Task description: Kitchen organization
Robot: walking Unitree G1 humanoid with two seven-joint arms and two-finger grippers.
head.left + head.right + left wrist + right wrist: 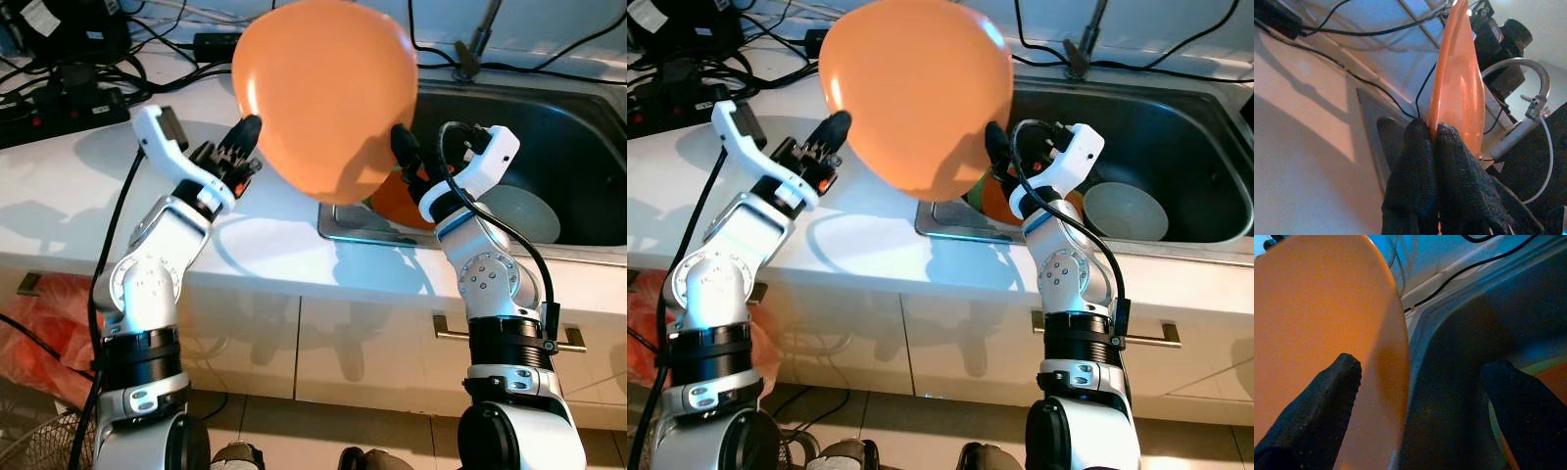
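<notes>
Kitchen table beside sink | orange plate held aloft, face toward head cameras | left pincer pinched on its rim | right pincer wide, one finger against plate's face, nearer sink

White countertop, black cables and power strip on it, steel sink inset

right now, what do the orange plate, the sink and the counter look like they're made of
Orange plate: likely plastic or melamine, smooth, semi-matte, with a soft highlight and thin rim. Sink: brushed stainless steel, grey with dull reflections. Counter: glossy white, perhaps stone or laminate; it shows crisp shadows.
</notes>
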